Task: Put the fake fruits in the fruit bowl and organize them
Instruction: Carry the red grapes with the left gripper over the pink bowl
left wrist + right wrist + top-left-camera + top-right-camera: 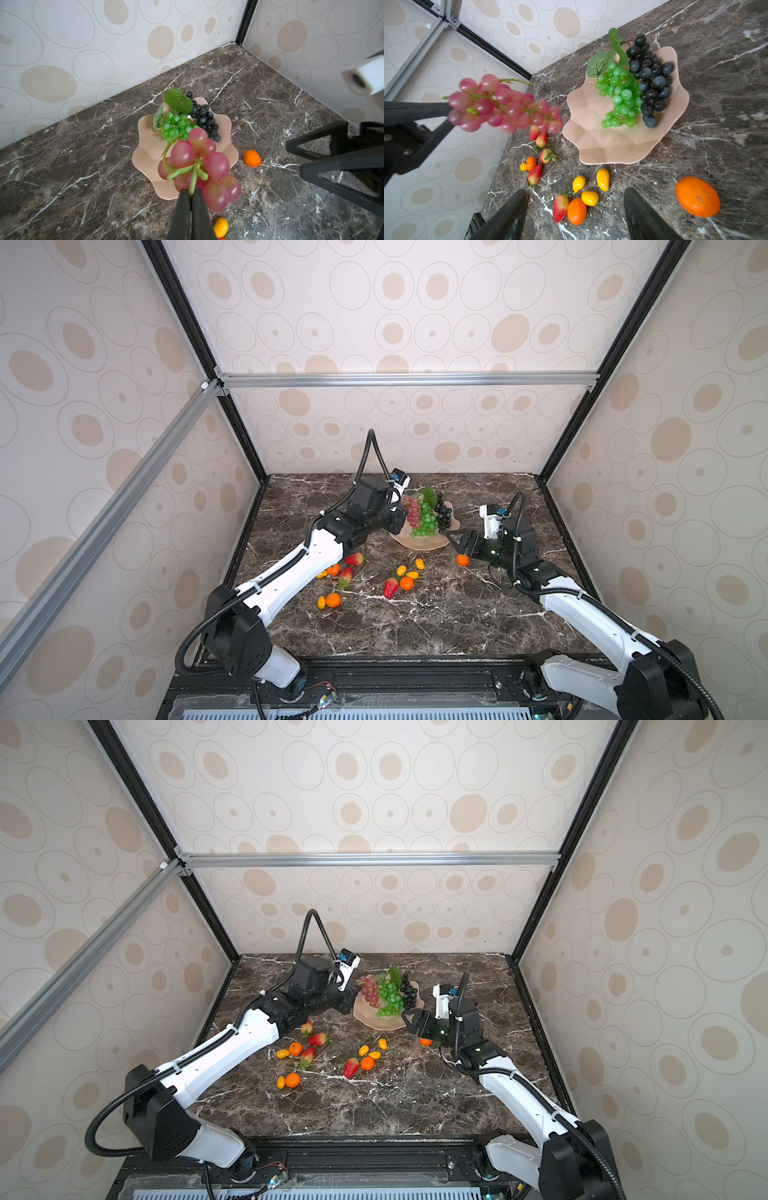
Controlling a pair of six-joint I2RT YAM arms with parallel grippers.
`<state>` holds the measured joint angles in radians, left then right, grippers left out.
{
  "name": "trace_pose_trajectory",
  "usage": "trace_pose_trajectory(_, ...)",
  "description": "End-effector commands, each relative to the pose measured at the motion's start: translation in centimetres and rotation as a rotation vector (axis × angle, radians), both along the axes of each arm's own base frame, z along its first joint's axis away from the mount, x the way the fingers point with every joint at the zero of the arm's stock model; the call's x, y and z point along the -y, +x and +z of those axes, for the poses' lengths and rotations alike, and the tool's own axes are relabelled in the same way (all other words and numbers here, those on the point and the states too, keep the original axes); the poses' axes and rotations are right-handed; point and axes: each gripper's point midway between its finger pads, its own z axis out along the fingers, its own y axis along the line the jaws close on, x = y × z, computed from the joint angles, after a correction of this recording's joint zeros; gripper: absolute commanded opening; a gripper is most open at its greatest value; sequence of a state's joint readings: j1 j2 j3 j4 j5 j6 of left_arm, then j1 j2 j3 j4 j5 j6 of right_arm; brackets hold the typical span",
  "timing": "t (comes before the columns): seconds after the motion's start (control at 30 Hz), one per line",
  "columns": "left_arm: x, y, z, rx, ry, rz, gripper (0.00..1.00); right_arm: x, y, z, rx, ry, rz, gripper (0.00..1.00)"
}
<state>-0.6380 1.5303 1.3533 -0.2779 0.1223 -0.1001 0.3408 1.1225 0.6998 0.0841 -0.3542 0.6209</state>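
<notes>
Top views, read left to right from the fruit bowl [419,546], far middle of the marble tabletop [415,626].

Left of the bowl and in front of it: strawberries [354,559], tangerines [333,600] and yellow ovals [321,602], loose on the stone in two clusters. Farther left cluster well apart from the rim; other cluster straight in front of the bowl, near it but not touching.

At the bowl's left edge: left gripper [190,192], clearest in the left wrist view, pressed together on the green stem of the red grape bunch [412,510]. Hangs there in the air, clear of the stone.

Inside the bowl: green grape bunch [426,520] in the middle, black grape bunch [444,512] touching it on the right, green leaves [178,100] toward the far rim.

Just beside the bowl's near right rim: lone tangerine [462,560], resting on the stone, ungripped.

Right of the bowl: right gripper [456,544], spread wide and empty, tips near the rim. Right wrist view: lone tangerine outside the gap between the spread tips, front cluster showing through that gap.
</notes>
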Motion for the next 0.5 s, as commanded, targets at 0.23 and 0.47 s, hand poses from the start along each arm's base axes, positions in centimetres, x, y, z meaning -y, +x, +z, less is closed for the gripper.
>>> trace_pose_trajectory(0.23, 3.4, 2.7, -2.3, 0.0, 0.001, -0.065, 0.0, 0.4, -0.2, -0.2, -0.006, -0.034, 0.0, 0.76)
trace_pose_trajectory(0.47, 3.8, 4.2, -6.0, -0.045, 0.027, -0.059, 0.0, 0.6, -0.4, -0.8, -0.022, -0.052, -0.002, 0.76)
